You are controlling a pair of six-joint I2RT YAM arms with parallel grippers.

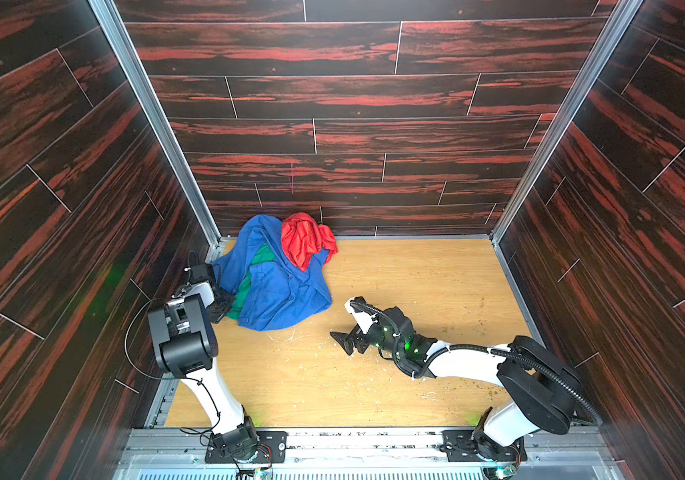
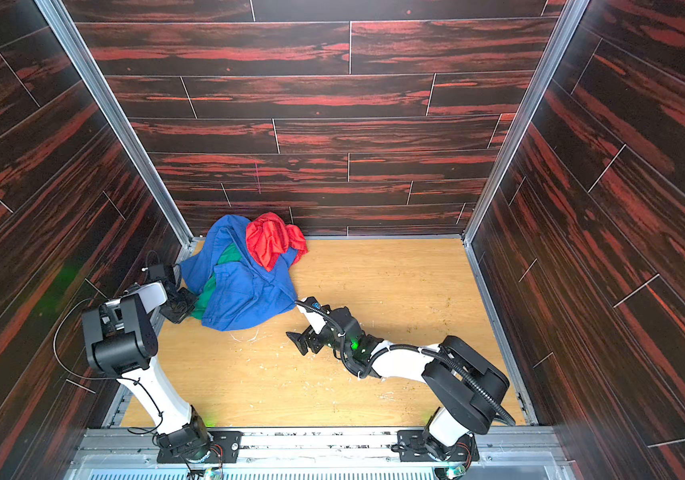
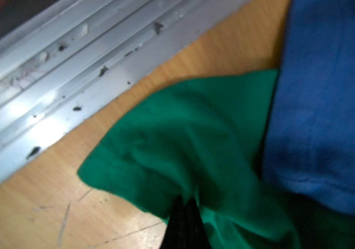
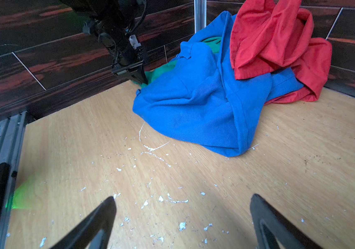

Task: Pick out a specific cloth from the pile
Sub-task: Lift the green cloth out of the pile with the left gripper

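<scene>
Black left jaws pinch the rumpled emerald-green cloth (image 3: 193,129) beneath the blue cloth (image 3: 323,97); right jaws gape.

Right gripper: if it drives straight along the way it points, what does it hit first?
Probably the bare table, a little short of the blue cloth. The open right gripper seems angled down at the table. Depth is unclear in the wrist view.

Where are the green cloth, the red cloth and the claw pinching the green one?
green cloth (image 3: 193,133), left wrist view, on its bunched middle folds.
red cloth (image 1: 305,239), in a top view, on its crumpled centre.
left gripper (image 3: 185,201), left wrist view, between its shut fingertips gripping the green cloth.
</scene>
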